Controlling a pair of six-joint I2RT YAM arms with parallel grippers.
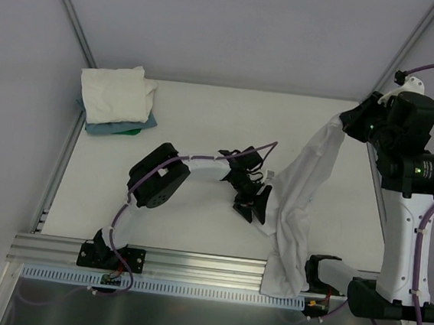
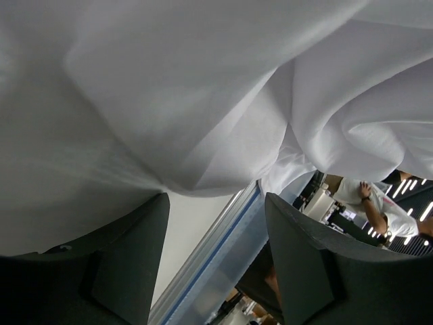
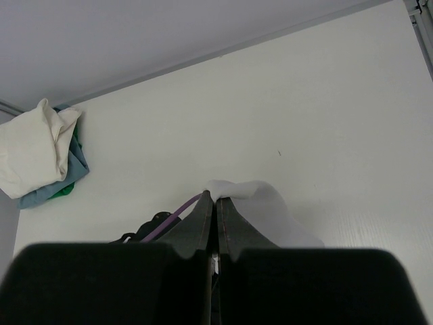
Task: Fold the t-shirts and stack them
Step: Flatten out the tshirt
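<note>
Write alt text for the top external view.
The right arm's fingers pinch one end of a plain white thin-cloth t-shirt, lifted so it drapes diagonally down over the near edge of the white table. The left arm's open fingers sit beside its middle. A folded white cloth pile lies on a flat teal-blue item in the far left corner.

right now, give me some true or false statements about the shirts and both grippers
1. The right gripper is shut on a white t-shirt. True.
2. The left gripper is clamped on that shirt. False: its jaws stand open, with the cloth just beyond them.
3. A folded t-shirt tops a pile at the table's far left corner. True.
4. The white t-shirt lies flat on the table. False: it hangs from the right gripper, its lower end over the near rail.
</note>
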